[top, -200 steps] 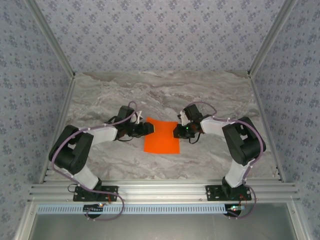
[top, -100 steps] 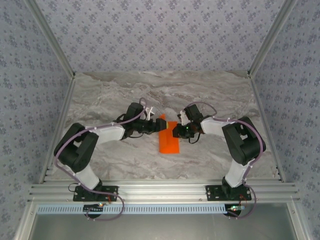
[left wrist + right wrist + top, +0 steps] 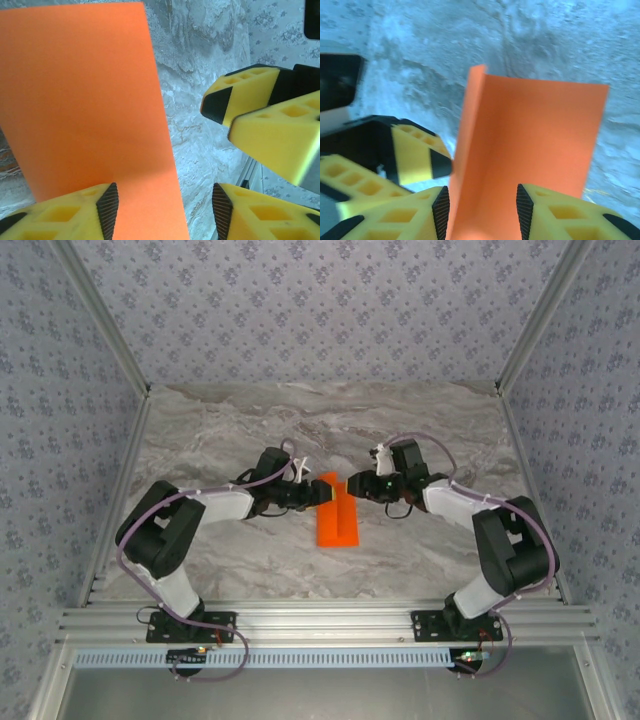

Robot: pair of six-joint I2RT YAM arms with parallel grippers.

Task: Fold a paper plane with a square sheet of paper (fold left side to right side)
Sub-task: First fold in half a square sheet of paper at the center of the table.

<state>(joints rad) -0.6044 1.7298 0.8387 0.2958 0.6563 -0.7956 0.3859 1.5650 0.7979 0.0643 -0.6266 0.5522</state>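
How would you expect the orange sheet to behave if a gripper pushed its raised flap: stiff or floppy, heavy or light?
Probably floppy: the square sheet of paper is thin, and its flap stands up from a soft bend, so a push should fold it over. Likely light, so it may slide on the smooth table unless pinned.

Robot lab test cell, marble-patterned surface (image 3: 420,430) mid-frame, floral wallpapered walls (image 3: 300,310) above, aluminium rail frame (image 3: 320,622) along bottom edge
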